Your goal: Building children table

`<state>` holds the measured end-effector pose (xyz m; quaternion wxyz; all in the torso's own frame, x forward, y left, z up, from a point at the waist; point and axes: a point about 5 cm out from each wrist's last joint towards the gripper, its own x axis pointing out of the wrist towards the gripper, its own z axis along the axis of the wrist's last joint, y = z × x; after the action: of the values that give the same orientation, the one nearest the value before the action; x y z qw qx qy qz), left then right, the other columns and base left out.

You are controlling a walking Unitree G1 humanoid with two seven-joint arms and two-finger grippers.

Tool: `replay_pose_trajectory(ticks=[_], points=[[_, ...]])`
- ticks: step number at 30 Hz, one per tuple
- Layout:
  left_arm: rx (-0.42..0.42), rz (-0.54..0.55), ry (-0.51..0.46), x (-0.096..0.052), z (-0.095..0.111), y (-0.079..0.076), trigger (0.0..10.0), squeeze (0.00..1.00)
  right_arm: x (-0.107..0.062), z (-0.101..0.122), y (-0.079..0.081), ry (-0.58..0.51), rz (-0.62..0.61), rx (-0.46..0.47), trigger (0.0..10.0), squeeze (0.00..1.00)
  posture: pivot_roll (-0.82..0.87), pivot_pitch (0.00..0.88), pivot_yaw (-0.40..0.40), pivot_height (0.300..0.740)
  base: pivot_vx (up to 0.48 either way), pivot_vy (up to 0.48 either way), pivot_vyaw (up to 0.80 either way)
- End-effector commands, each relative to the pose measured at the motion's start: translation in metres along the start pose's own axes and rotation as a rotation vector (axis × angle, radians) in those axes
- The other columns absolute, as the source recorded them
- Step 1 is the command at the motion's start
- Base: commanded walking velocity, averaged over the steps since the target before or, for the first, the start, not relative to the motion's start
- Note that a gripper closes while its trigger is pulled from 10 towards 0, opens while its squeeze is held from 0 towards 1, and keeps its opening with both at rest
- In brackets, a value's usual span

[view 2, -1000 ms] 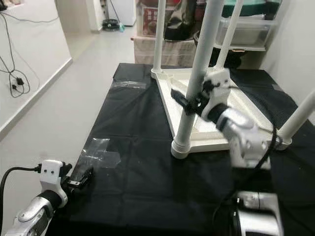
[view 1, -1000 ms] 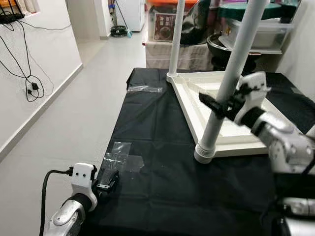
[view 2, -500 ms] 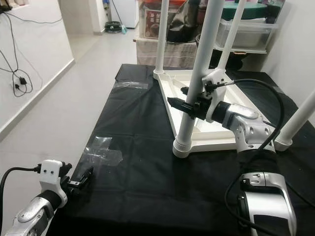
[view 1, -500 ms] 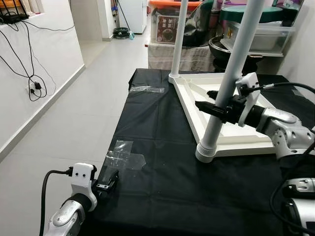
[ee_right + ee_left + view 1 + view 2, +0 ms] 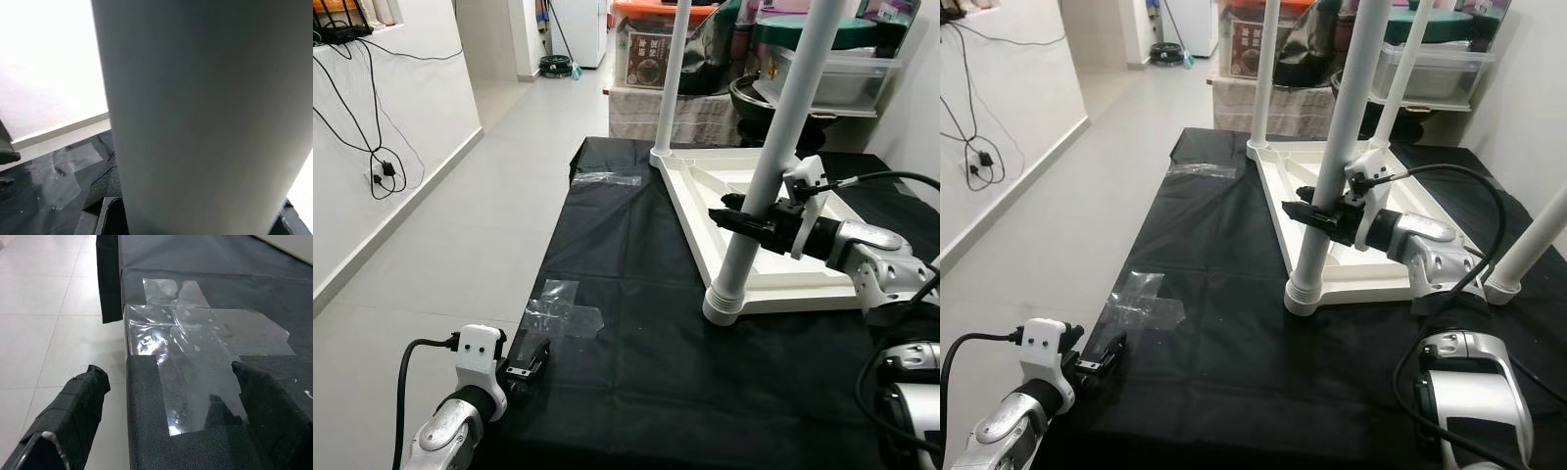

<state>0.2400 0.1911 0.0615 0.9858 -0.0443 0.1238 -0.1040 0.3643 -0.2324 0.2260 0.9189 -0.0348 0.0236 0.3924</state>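
A white children's table (image 5: 783, 284) lies upside down on a black cloth (image 5: 626, 245). Its near leg (image 5: 783, 127) stands upright in a ribbed collar (image 5: 724, 305). A second leg (image 5: 674, 78) rises at the far corner, and a third leg (image 5: 1528, 250) leans at the right. My right gripper (image 5: 741, 217) is shut on the near leg at mid height, with one finger in front and one behind. In the right wrist view the leg (image 5: 205, 112) is very close. My left gripper (image 5: 533, 360) rests open at the cloth's near left edge, its fingers (image 5: 73, 401) astride clear tape (image 5: 195, 342).
The cloth's left edge drops to a tiled floor (image 5: 460, 235) beside a white wall with hanging cables (image 5: 372, 166). Storage boxes and tubs (image 5: 656, 49) crowd the back. A clear plastic strip (image 5: 602, 178) lies on the cloth near the far leg.
My right gripper rolled from tilted upward to level while staying around the near leg, and sits slightly lower. The left arm stayed put. The camera shifted a little.
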Motion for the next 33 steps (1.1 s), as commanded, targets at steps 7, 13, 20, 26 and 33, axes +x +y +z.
replay_pose_trajectory(ticks=[7, 13, 20, 26, 33], points=[[0.003, -0.004, 0.018, -0.004, -0.005, -0.002, 10.0, 0.0, 0.031, -0.028, 0.026, 0.031, -0.326, 0.066, 0.0, 0.0, 0.09, 0.0, -0.072, 0.74, 0.0, 0.0, 0.0], [-0.002, -0.001, 0.02, -0.006, -0.005, -0.002, 10.0, 0.0, 0.036, -0.063, 0.067, 0.122, -0.669, 0.183, 0.0, 0.0, 0.1, 0.0, -0.073, 0.74, 0.0, 0.0, 0.0], [-0.007, 0.012, 0.02, -0.006, -0.004, -0.001, 10.0, 0.0, 0.026, -0.076, 0.077, 0.205, -1.034, 0.207, 0.0, 0.0, 0.09, 0.0, -0.066, 0.74, 0.0, 0.0, 0.0], [-0.015, 0.02, 0.02, -0.003, -0.004, -0.002, 10.0, 0.0, 0.031, -0.067, 0.079, 0.226, -1.171, 0.222, 0.0, 0.0, 0.09, 0.0, -0.071, 0.74, 0.0, 0.0, 0.0], [-0.026, 0.025, 0.022, -0.001, -0.005, -0.005, 10.0, 0.0, 0.042, -0.045, 0.091, 0.036, -1.086, 0.348, 6.5, 1.0, 0.08, 0.0, -0.07, 0.74, 0.0, 0.0, 0.0]])
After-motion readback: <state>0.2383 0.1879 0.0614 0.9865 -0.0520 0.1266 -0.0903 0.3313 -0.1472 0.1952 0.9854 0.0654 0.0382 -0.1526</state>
